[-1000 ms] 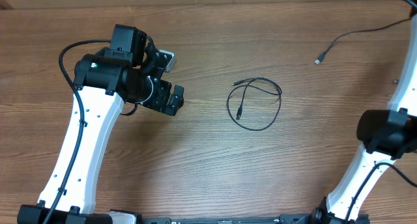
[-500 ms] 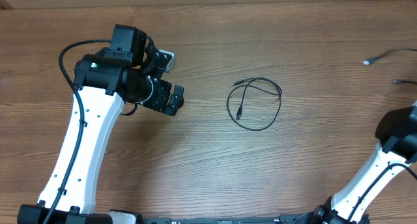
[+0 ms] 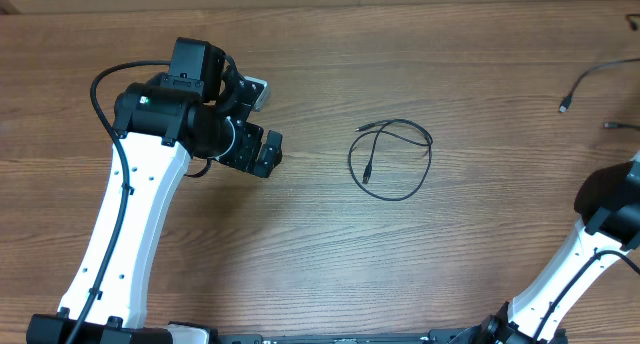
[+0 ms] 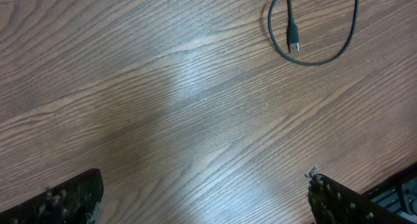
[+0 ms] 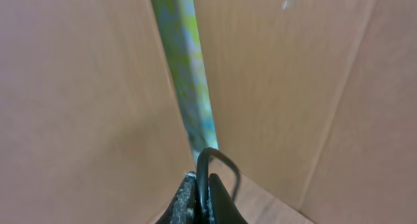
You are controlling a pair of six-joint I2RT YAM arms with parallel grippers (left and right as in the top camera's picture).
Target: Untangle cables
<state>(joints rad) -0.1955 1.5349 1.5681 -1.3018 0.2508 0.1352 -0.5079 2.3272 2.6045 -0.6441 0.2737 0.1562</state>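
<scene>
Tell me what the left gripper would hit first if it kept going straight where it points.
The left gripper would probably meet bare table first, short of the looped cable farther ahead; depth is unclear.

Wood-grain table (image 4: 130, 87), grain running diagonally, a pale sheen down the middle. Thin black cable (image 4: 313, 62) lies in an open loop at upper right and runs off the top edge. Its small plug (image 4: 294, 40) rests inside the loop. Left gripper (image 4: 205, 188) jaws stand wide apart, one dark finger (image 4: 65, 198) in each bottom corner, bare wood between them, both well apart from the cable
</scene>
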